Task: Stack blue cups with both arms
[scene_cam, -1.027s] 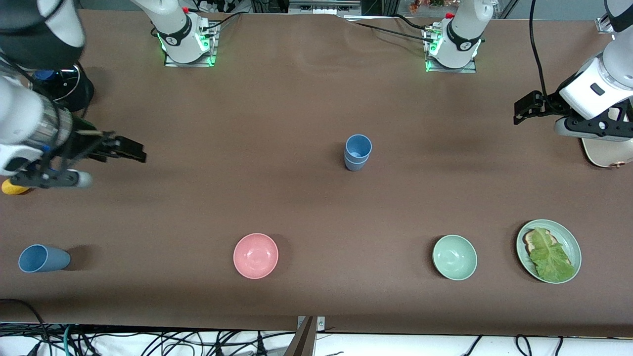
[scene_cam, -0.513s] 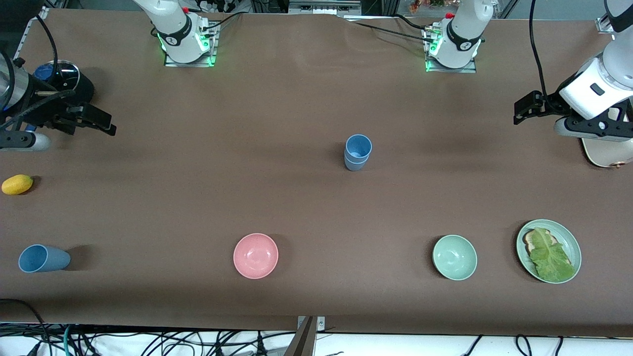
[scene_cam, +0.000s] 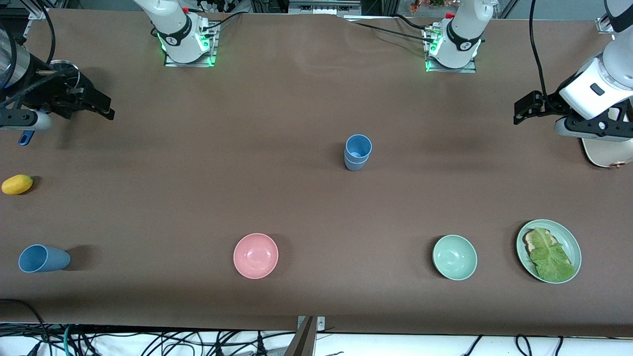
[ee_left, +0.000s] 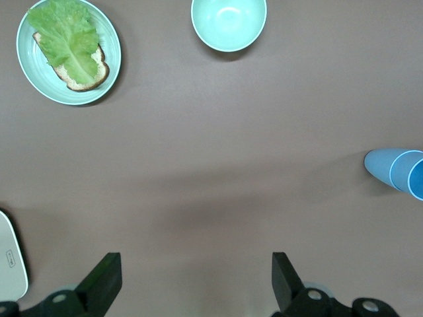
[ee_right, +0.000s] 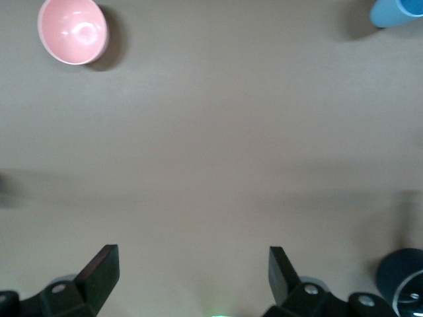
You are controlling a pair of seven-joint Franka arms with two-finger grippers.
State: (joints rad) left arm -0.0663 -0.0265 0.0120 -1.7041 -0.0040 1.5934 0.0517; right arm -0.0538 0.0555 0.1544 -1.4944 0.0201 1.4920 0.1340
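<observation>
You have two blue cups nested upright (scene_cam: 357,152) mid-table, and a third blue cup lying on its side (scene_cam: 43,258) at the right arm's end, close to the front edge. Both grippers are empty with fingers spread: the right gripper (scene_cam: 99,106) hangs over bare table at its own end, the left gripper (scene_cam: 525,108) waits over the other end.

The loose cup is your risk — it is round and tipped over, so a pinch landing off-centre will likely roll it, possibly toward the table edge. Its mouth faces away from the stack, so you need to right it before nesting; bring it down tilted and it could knock the stack over. Steer clear of the lemon (scene_cam: 17,184) as you reach.
</observation>
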